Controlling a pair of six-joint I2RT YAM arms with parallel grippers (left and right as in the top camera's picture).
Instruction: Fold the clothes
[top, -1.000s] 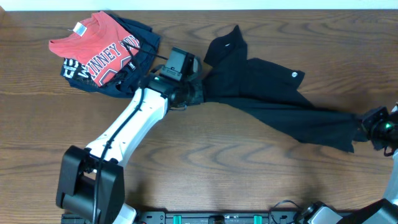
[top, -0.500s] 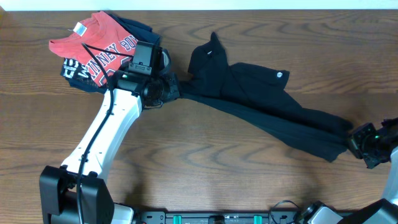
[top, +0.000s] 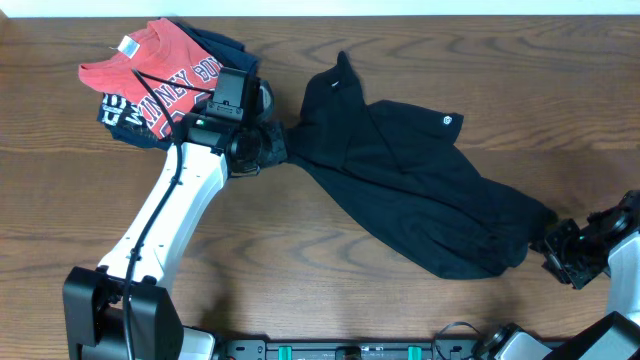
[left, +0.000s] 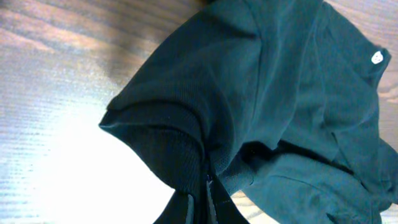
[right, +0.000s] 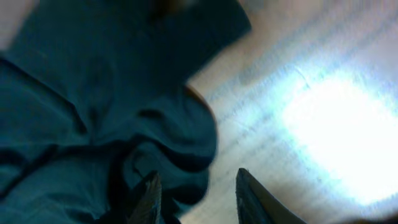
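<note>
The clothes, a black T-shirt (top: 420, 190) with a small white logo (top: 449, 121), lie crumpled across the middle of the table. My left gripper (top: 278, 148) is shut on the shirt's left edge. In the left wrist view the fingers (left: 208, 202) pinch a fold of the black cloth (left: 249, 93). My right gripper (top: 555, 243) stands open at the shirt's right end. In the right wrist view its gripper (right: 199, 193) has its jaws apart, and the dark cloth (right: 93, 112) lies loose to their left, reaching in by the left finger.
A red T-shirt (top: 150, 75) with white lettering lies on a navy garment (top: 215, 105) at the back left, just behind my left arm. Bare wooden table (top: 330, 280) shows in front of the shirt.
My right gripper has opened and let go of the shirt's right end. The stretched cloth has slumped into a loose heap toward the front. My left arm pulled left earlier and now holds still.
</note>
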